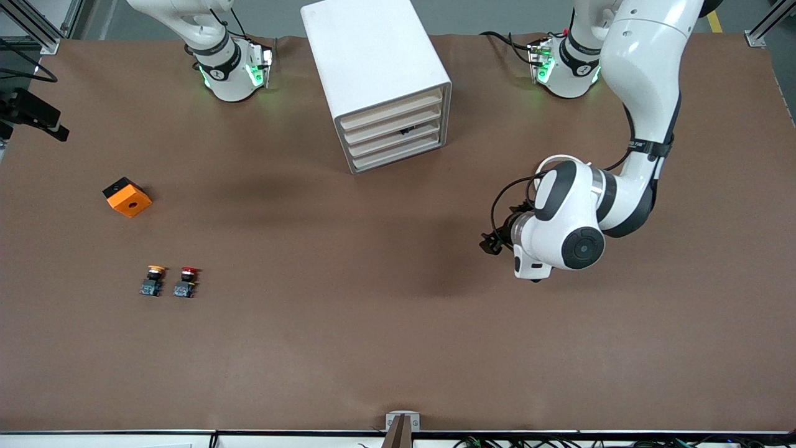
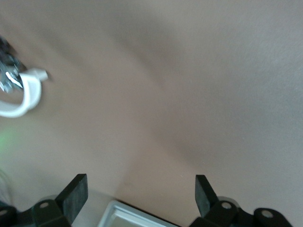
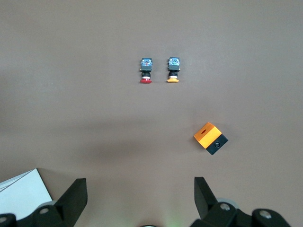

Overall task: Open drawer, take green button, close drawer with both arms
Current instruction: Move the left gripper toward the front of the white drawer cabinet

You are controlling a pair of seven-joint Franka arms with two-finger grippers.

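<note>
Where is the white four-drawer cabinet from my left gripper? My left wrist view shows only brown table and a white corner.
Observer: The white four-drawer cabinet stands mid-table near the robots' bases; your open left gripper hangs over bare table toward the left arm's end.
Operator: Any drawer open?
Observer: No, all four drawer fronts look shut.
Operator: Is the green-capped button out?
Observer: Not visible; only a yellow-capped button and a red-capped button lie toward the right arm's end, with an orange block farther from the front camera. The right gripper waits open near its base.
</note>
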